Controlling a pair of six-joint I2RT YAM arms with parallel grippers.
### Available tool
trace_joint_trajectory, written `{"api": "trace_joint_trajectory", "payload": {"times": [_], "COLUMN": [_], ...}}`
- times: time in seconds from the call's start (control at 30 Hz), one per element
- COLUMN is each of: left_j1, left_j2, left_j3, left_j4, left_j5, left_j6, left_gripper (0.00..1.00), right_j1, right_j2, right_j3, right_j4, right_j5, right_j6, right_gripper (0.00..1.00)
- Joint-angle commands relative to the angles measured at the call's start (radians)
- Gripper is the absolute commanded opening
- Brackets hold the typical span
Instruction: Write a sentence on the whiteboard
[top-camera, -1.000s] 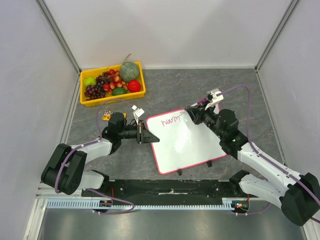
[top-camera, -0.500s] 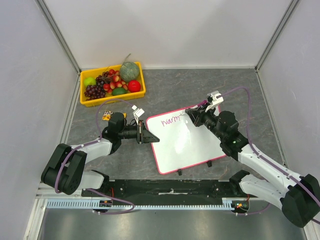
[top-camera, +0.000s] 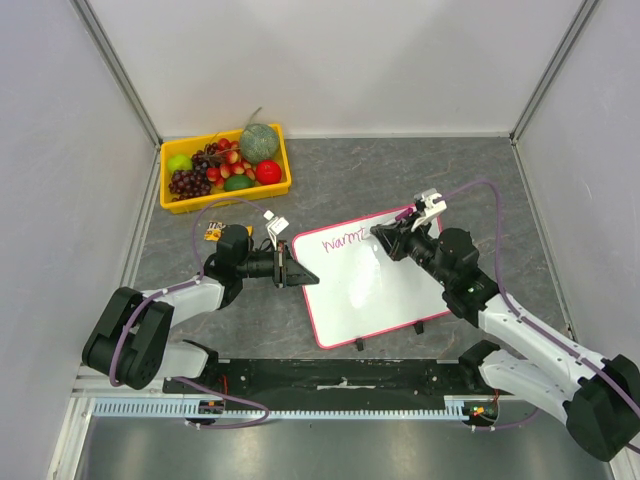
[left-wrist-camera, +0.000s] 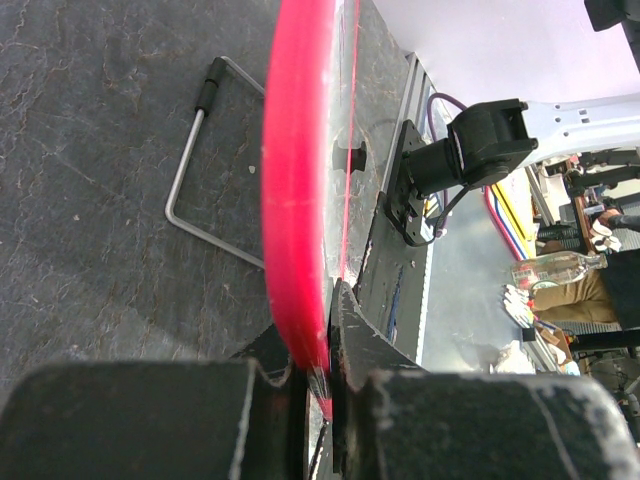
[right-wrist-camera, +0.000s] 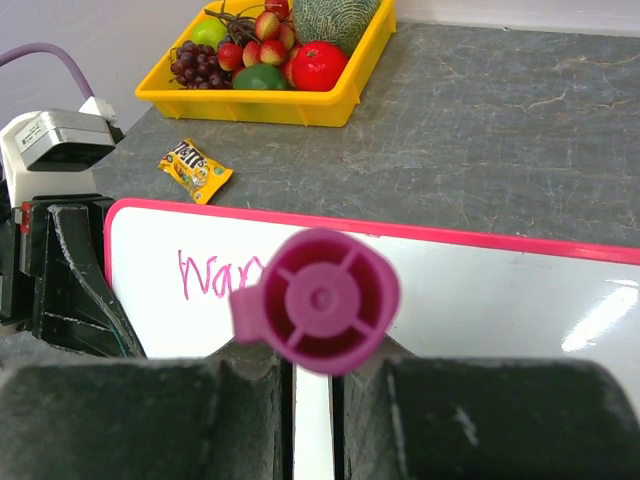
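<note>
The whiteboard (top-camera: 375, 285) with a pink-red rim lies tilted in the middle of the table. Magenta letters (top-camera: 342, 241) reading "warmt" run along its top left. My left gripper (top-camera: 294, 272) is shut on the board's left rim (left-wrist-camera: 295, 220). My right gripper (top-camera: 386, 238) is shut on a magenta marker (right-wrist-camera: 318, 298), seen end-on, its tip at the board just right of the letters (right-wrist-camera: 215, 275). The tip itself is hidden behind the marker.
A yellow fruit tray (top-camera: 172, 204) with grapes, apples and a melon stands at the back left. A small yellow candy packet (top-camera: 213, 234) lies by the left arm. The board's wire foot (left-wrist-camera: 195, 170) rests on the grey table.
The right gripper has moved the marker rightward along the first line, and the writing has grown longer. The left gripper has stayed put on the rim.
</note>
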Motion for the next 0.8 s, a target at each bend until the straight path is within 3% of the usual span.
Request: {"api": "trace_joint_trajectory", "payload": {"times": [0.0, 0.77], "left_j1": [-0.016, -0.016], "left_j2": [0.006, 0.006], "left_j3": [-0.029, -0.029], "left_j4": [-0.037, -0.037], "left_j5": [-0.061, -0.061], "left_j6": [0.207, 0.207], "left_gripper": [0.02, 0.02], "right_j1": [-0.002, -0.002], "right_j2": [-0.016, -0.005], "right_j3": [-0.022, 0.096], "right_j4": [-0.059, -0.036], "right_j5": [0.020, 0.104], "right_j6": [-0.017, -0.021], "right_gripper": [0.00, 0.00]}}
